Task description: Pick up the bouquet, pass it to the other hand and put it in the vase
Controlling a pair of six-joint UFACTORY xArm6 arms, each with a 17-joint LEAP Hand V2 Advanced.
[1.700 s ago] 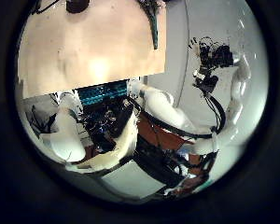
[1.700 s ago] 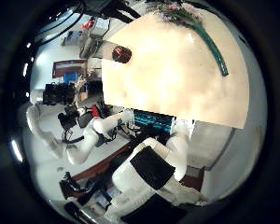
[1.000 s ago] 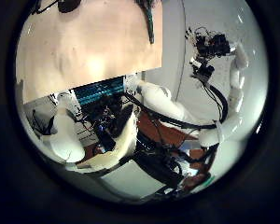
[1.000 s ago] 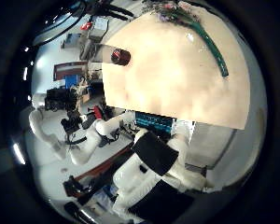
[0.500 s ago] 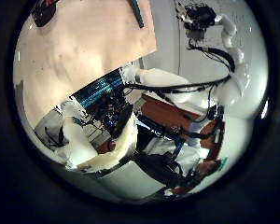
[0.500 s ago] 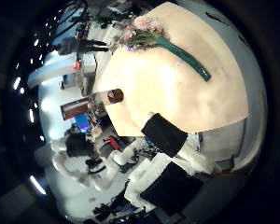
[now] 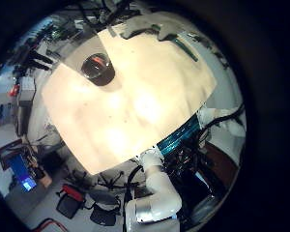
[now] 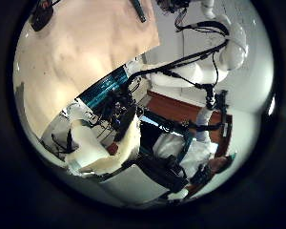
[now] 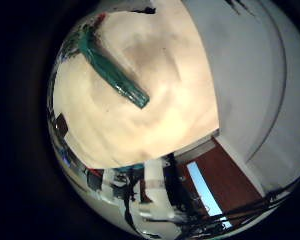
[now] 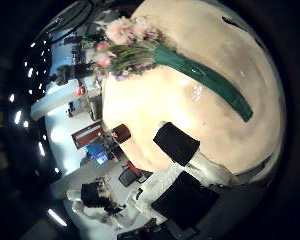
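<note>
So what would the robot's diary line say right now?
stage: approach | bouquet: lying on table, ungrasped | vase: upright on table, empty | right hand: above bouquet | left hand: above vase side

A light wooden table [image 10: 190, 120] carries everything here, its top pale and bare over most of its surface. A bouquet [image 10: 160, 60] lies flat on it, pink and white blooms bunched at one end near the table's edge and a long green-wrapped stem running across the wood, seen toward the upper part of the right thumb side frame. A dark round vase [image 7: 98, 68] stands upright on the table in the upper left of the left little finger side frame, close to an edge.
</note>
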